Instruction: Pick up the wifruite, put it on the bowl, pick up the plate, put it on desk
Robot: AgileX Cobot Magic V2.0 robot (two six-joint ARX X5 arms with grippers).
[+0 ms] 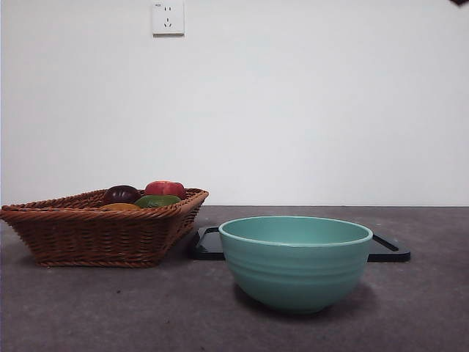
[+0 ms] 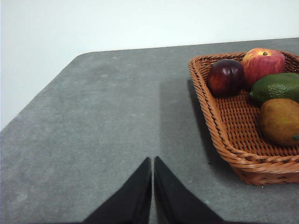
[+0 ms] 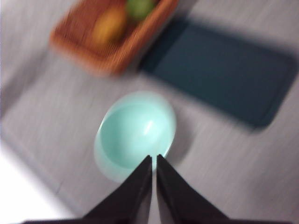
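Soft, even light fills the front view, which is sharp throughout. The white wall (image 1: 293, 103) is bright but not blown out. The bowl (image 1: 295, 260) casts a faint, diffuse shadow on the bench (image 1: 110, 308) beneath it, and the basket (image 1: 102, 227) does the same along its base.

The left wrist view is also crisp. A broad, soft-edged band of shadow falls on the bench just beside the basket (image 2: 219, 121), and the dark purple fruit (image 2: 226, 77) carries a small highlight.

The right wrist view is heavily smeared by motion blur: the bowl (image 3: 135, 133), the dark tray (image 3: 224, 70) and the basket (image 3: 112, 51) all lose their edges. The near bench corner washes out to white, and a pale glint marks the bowl's inside.
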